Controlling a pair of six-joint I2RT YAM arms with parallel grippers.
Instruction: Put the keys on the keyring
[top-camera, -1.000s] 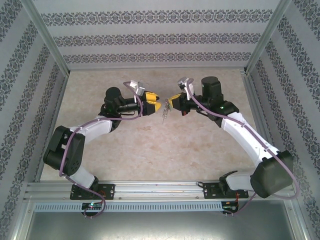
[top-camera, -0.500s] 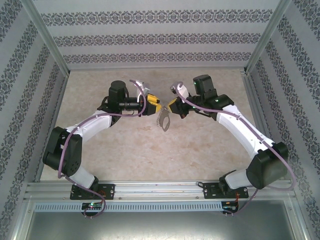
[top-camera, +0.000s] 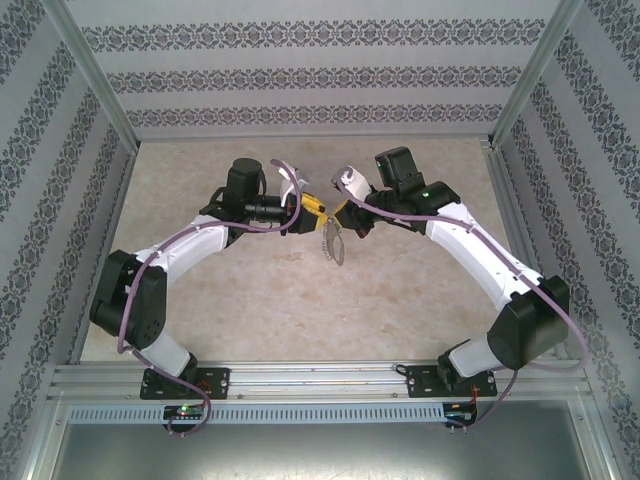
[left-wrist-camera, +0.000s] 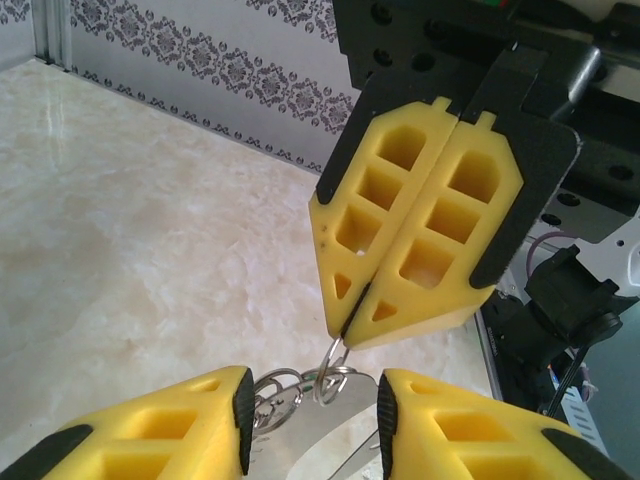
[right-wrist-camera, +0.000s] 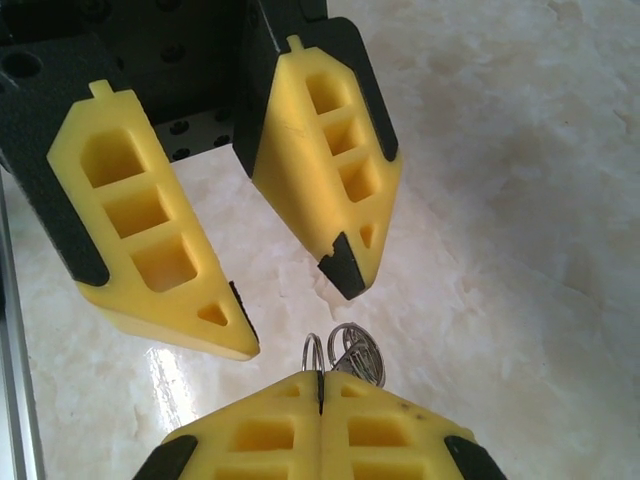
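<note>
The keyring (top-camera: 331, 243), a grey oval loop, hangs between my two grippers above the table. My right gripper (top-camera: 344, 212) is shut on a small silver split ring (right-wrist-camera: 313, 352) at the top of the cluster. In the left wrist view its closed fingers (left-wrist-camera: 400, 230) pinch that ring (left-wrist-camera: 336, 360). My left gripper (left-wrist-camera: 315, 400) is open, with a yellow finger on either side of the keyring's shiny body (left-wrist-camera: 320, 435) and of the small rings (left-wrist-camera: 272, 392). The keys themselves are too small to make out.
The marble-patterned tabletop (top-camera: 300, 300) lies below both grippers. Patterned walls (top-camera: 300, 80) and aluminium posts enclose the sides and back. A metal rail (top-camera: 320, 378) runs along the near edge at the arm bases.
Both wrists have turned and drawn closer together. The left jaws have narrowed around the hanging cluster. The keyring has swung lower and now faces the top camera more broadly. The right gripper stays shut.
</note>
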